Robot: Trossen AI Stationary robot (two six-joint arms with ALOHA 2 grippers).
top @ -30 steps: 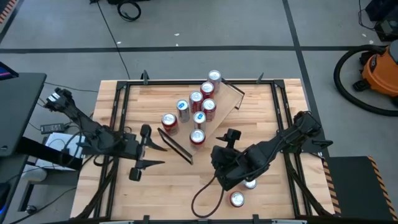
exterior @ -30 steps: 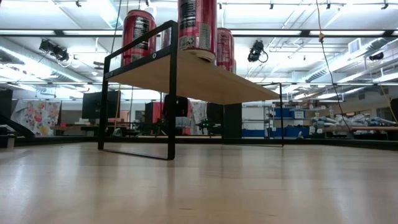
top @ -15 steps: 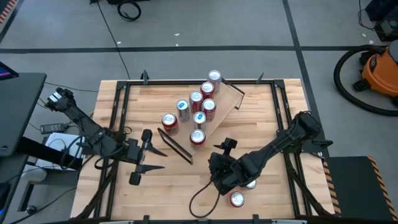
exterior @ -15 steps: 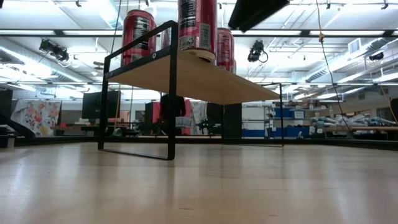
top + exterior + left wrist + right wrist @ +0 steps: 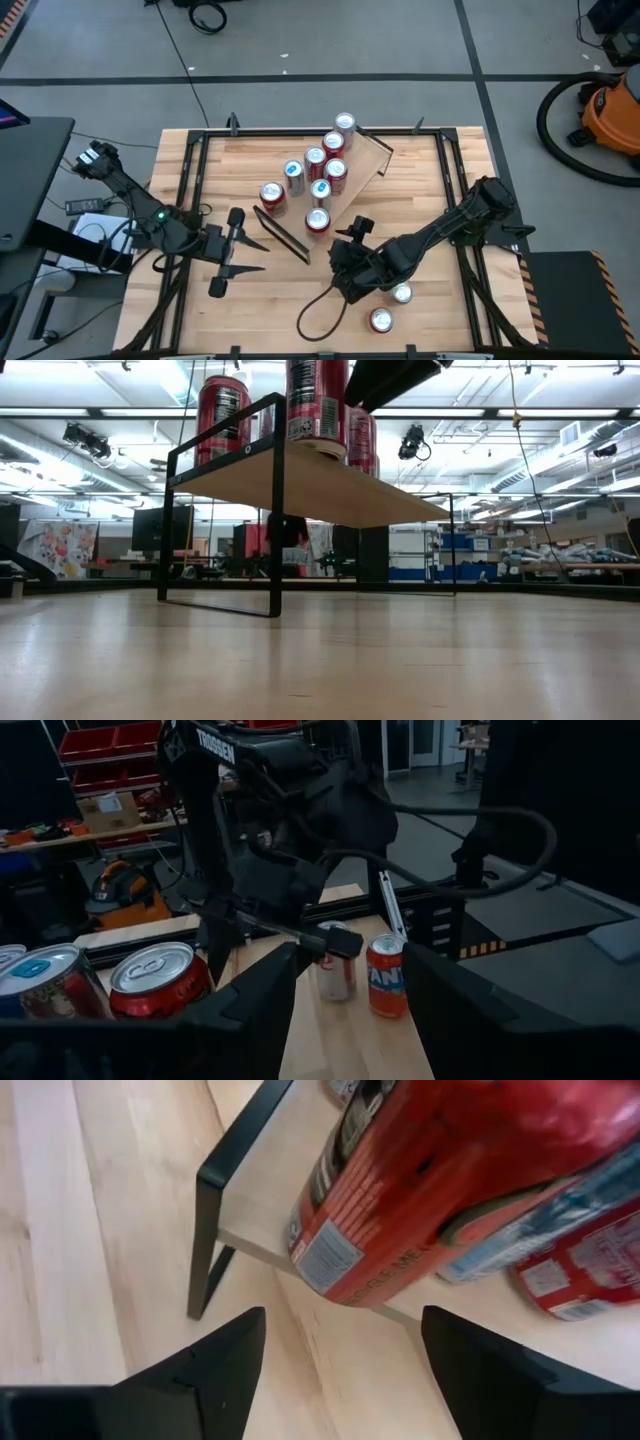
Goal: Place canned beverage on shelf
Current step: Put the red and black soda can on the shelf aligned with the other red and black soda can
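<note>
- Mostly done, by my reading: a cluster of red cans [image 5: 321, 190] stands upright on the shelf [image 5: 365, 165], which lies at a slant across the middle of the bench [image 5: 240, 155]; I count about eight of them
- Still to go are two cans on the bench near the right arm, well apart from the shelf: an orange can [image 5: 386, 977] and a silver-topped can [image 5: 336, 975] just beside it
- Right end effector [image 5: 342, 1320] hangs over the near end of the shelf, close to the nearest red can [image 5: 420, 1190]; its fingers are apart with nothing between them, so no can is being carried
- Left end effector [image 5: 262, 253] waits over the bench just left of the shelf's near end, fingers apart and empty
- Next, I judge, the right arm has to push the nearest red can further onto the shelf
- Hard to tell: the right arm covers part of the bench near the loose cans in the high view, so anything under it is hidden
- From above I cannot say whether the cans at the plank's edge sit fully on it
- Low view cuts off the can tops and shows only a dark slice of the right arm at its top edge, and neither loose can
</note>
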